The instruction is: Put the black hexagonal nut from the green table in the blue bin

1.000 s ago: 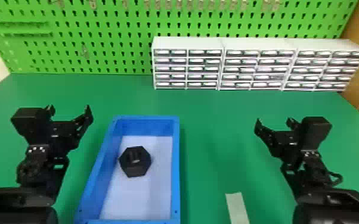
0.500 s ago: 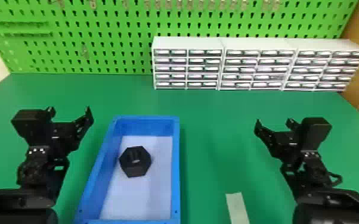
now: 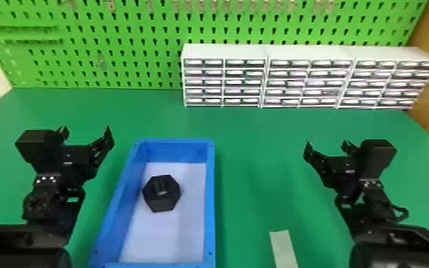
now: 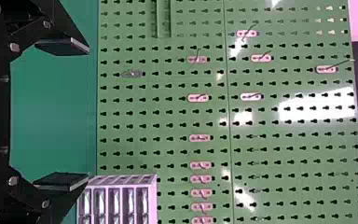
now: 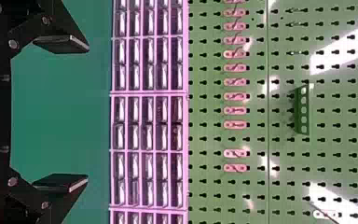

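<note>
In the head view the black hexagonal nut [image 3: 161,193] lies on the pale floor of the blue bin [image 3: 210,199], nearer its far end. My left gripper [image 3: 85,132] is held to the left of the bin, apart from it. Well to the bin's right is my right gripper [image 3: 326,148]. Seen from its wrist, the left gripper [image 4: 61,114] has its fingers wide apart and nothing between them. The right gripper [image 5: 60,113] is likewise open and holds nothing in the right wrist view.
The green table [image 3: 260,142] surrounds the bin. White drawer units [image 3: 265,76] line its back edge before a green pegboard [image 3: 135,53]. A pale strip [image 3: 283,249] lies on the table between the bin and the right arm.
</note>
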{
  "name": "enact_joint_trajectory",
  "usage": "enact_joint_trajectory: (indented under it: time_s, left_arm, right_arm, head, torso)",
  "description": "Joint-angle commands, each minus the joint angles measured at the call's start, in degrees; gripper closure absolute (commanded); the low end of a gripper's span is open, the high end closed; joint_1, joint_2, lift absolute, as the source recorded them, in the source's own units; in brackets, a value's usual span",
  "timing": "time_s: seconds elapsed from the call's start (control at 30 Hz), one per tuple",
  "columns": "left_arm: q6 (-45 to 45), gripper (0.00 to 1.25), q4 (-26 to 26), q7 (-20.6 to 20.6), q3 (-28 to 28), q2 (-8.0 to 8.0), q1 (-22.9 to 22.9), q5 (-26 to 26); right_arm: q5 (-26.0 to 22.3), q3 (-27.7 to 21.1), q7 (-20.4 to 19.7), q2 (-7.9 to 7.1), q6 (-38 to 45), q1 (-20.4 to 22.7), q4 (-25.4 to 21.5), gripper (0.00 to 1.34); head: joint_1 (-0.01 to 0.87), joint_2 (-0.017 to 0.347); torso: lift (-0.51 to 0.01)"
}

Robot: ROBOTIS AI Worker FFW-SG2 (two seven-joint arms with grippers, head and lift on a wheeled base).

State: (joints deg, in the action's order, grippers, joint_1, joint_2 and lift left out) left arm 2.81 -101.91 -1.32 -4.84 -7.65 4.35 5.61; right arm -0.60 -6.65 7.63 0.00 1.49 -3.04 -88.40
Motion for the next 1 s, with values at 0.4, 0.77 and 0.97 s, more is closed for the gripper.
enact_joint_trajectory:
  time_s: [0.4, 0.77, 0.97]
  left_arm:
    - [0.1, 0.3, 0.0, 0.0, 0.1, 0.0, 0.0, 0.2]
    - [0.1, 0.3, 0.0, 0.0, 0.4, 0.0, 0.0, -0.2]
    - [0.1, 0.3, 0.0, 0.0, 0.1, 0.0, 0.0, -0.2]
  right_arm:
    - [0.0, 0.0, 0.0, 0.05, 0.0, -0.1, 0.0, 0.3]
    - [-0.4, -0.6, 0.0, 0.05, 0.0, 0.0, 0.0, 0.3]
    - [-0.4, -0.5, 0.0, 0.05, 0.0, 0.1, 0.0, 0.3]
  head:
    - [0.686, 0.052]
    - [0.686, 0.052]
    - [0.686, 0.052]
  torso:
    - [-0.097]
    - [-0.097]
    - [-0.097]
